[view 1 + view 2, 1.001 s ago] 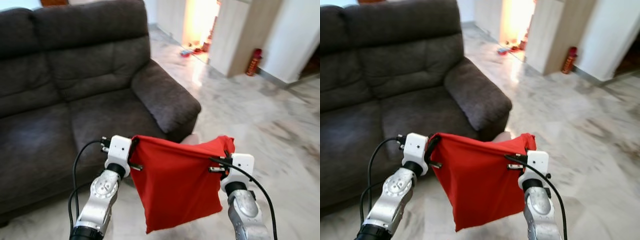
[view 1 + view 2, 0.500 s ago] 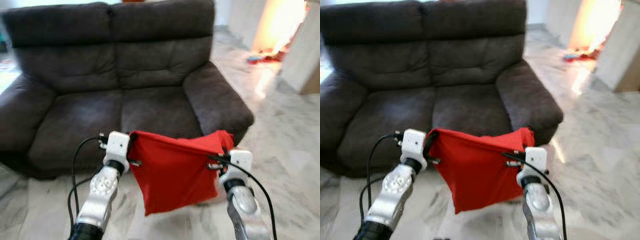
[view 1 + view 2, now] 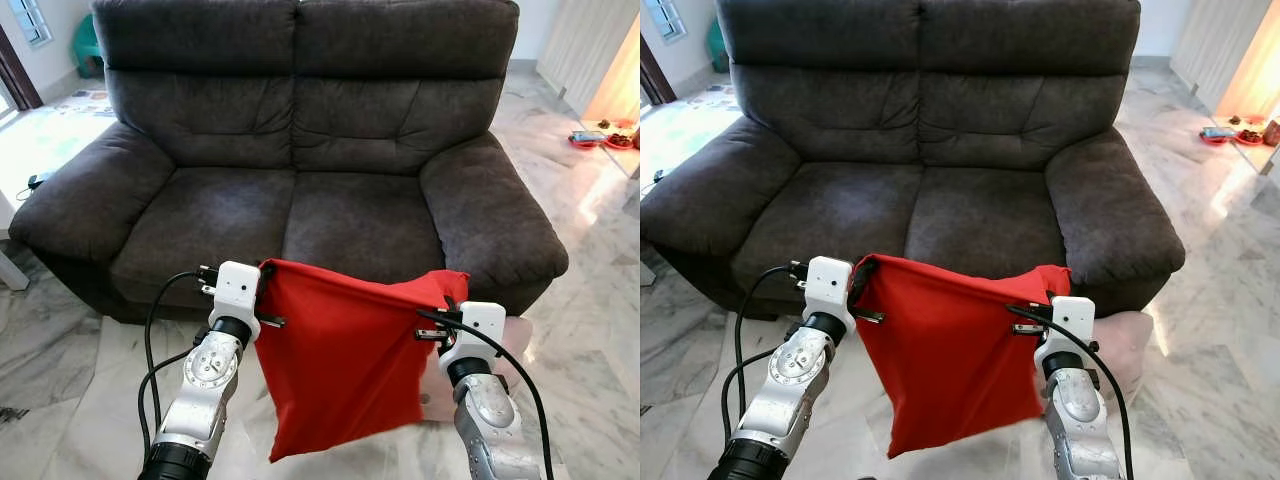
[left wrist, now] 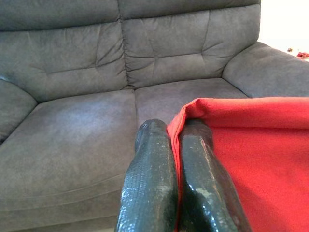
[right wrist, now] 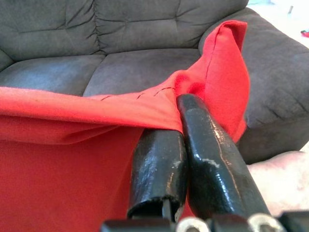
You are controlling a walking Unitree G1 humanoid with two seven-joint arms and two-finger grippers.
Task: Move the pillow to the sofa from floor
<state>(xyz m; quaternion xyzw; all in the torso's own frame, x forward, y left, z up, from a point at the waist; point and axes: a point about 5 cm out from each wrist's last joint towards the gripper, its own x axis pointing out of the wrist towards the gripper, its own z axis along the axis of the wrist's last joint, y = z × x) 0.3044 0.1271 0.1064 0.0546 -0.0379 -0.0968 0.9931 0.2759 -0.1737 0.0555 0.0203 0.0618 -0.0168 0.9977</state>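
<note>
The left gripper (image 4: 174, 159) was clamped tight on one top corner of the red pillow (image 3: 345, 365), and the right gripper (image 5: 186, 140) pinched the opposite corner just as firmly. The pillow hung limp between them at lower centre of the head views, off the marble floor (image 3: 590, 250) and just in front of the dark grey sofa (image 3: 300, 130), whose seat cushions spanned the middle of the frame. To finish well, I judged both arms should reach forward together, keeping the top edge level, until the pillow hung over the seat, and only then let go.
</note>
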